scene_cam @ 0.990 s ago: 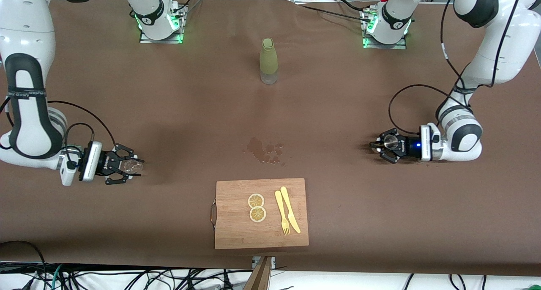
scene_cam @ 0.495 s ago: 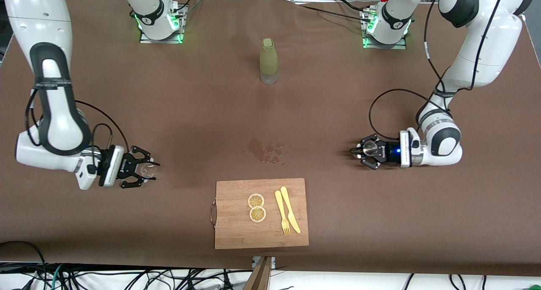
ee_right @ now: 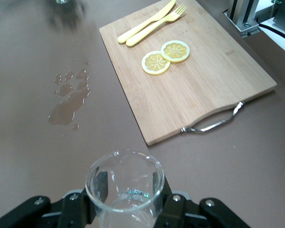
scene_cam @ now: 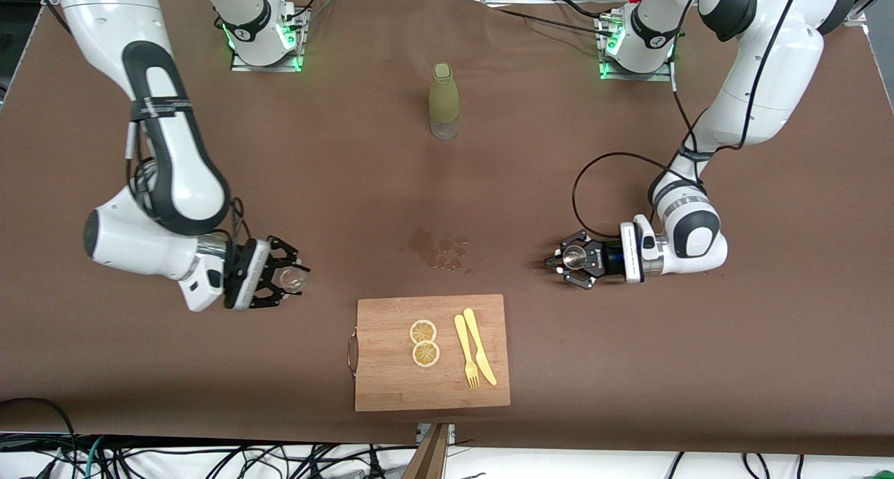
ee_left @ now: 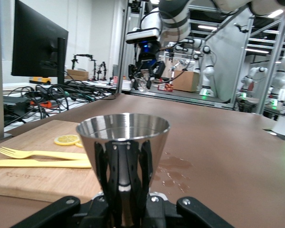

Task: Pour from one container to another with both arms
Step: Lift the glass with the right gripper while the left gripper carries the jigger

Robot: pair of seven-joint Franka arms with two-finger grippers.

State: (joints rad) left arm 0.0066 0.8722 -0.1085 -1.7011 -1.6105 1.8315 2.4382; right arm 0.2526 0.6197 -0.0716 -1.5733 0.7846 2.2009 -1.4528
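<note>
Glass cup (ee_right: pixel 125 183): light, slick, breakable; clamped by its lower wall in the right tool (scene_cam: pixel 285 281). Steel jigger (ee_left: pixel 123 142): stiff, smooth; clamped at the waist in the left tool (scene_cam: pixel 563 260).

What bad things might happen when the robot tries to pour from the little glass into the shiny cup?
1. The glass in the right gripper and the shiny cup in the left gripper both have small mouths, so the pour might miss.
2. A wet patch already marks the table; more could splash there.
3. Spills might reach the cutting board and its lemon slices.
</note>
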